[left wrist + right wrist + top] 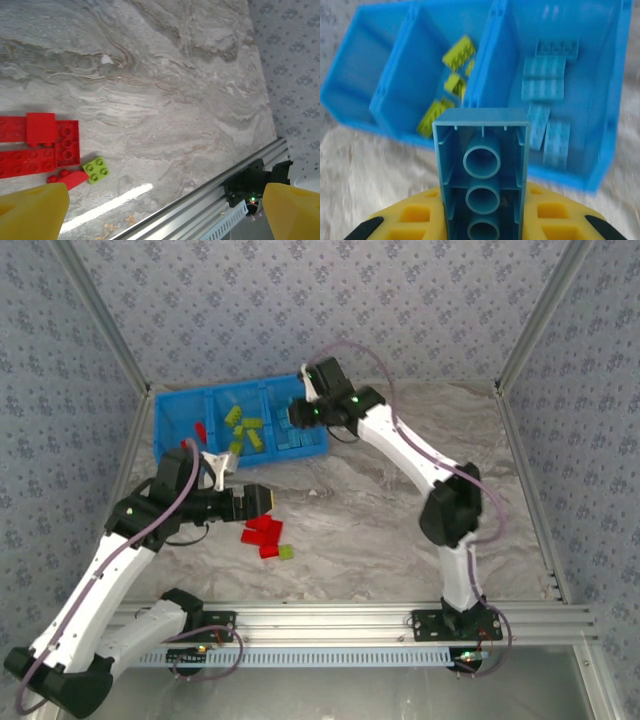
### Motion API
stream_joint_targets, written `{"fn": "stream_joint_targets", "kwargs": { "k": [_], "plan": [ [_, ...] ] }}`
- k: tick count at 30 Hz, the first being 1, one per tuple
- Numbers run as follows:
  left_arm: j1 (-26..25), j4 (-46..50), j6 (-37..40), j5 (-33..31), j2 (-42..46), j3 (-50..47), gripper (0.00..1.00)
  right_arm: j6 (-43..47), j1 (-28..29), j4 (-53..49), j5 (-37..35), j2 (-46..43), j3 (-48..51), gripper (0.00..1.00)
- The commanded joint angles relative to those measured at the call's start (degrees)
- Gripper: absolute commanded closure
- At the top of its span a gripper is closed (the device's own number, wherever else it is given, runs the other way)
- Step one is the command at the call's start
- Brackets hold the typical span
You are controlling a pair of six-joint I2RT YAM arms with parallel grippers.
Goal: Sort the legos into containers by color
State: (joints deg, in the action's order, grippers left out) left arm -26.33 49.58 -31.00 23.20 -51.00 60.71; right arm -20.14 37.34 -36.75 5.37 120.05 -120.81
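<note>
The marbled grey desk carries a blue tray, with red legos and one lime brick lying near the tray's front.

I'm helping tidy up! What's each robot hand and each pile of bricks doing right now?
left gripper: jaws wide open, empty.
right gripper: jaws shut on light blue brick, at the tray.
tray: upright, green bricks in middle compartment, sorted blue bricks in right.
red bricks: loose on the table, unsorted.
small green brick: loose on table, beside the red bricks.
</note>
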Motion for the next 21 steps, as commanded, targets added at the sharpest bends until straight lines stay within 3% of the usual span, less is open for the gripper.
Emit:
{"fn": "stream_joint_targets", "kwargs": {
  "k": [1, 4, 6, 7, 12, 16, 21],
  "plan": [
    [-0.22, 6.56, -0.33, -3.08, -2.65, 4.11, 0.01, -0.18, -0.56, -9.57, -2.16, 12.30, -15.87, 0.69],
    [-0.26, 7.81, -1.18, -2.03, -2.57, 3.67, 0.01, -0.03, -0.97, -15.09, -2.39, 21.92, -32.75, 0.55],
    [-0.39, 7.51, -1.43, -2.00, -1.62, 2.83, 0.01, -0.96, -1.73, -15.85, -1.31, 24.47, -38.21, 0.43],
    [-0.37, 7.36, -1.30, -2.23, -1.03, 2.46, 0.01, -1.25, -2.05, -14.88, -0.61, 23.87, -38.25, 0.42],
    [-0.44, 5.28, 0.09, -2.52, 0.90, 0.40, 0.01, -0.83, -3.54, -14.02, 2.90, 17.02, -35.39, 0.43],
    [-4.07, 3.07, 8.00, -2.59, 1.61, 0.21, 0.01, 0.00, -4.89, -21.44, 7.28, 8.59, -31.74, 0.40],
    [-10.82, 4.68, 12.80, -7.02, -3.02, 2.87, 0.06, 1.18, -7.41, -24.77, 11.80, -9.49, -9.11, 0.36]
  ]
}}
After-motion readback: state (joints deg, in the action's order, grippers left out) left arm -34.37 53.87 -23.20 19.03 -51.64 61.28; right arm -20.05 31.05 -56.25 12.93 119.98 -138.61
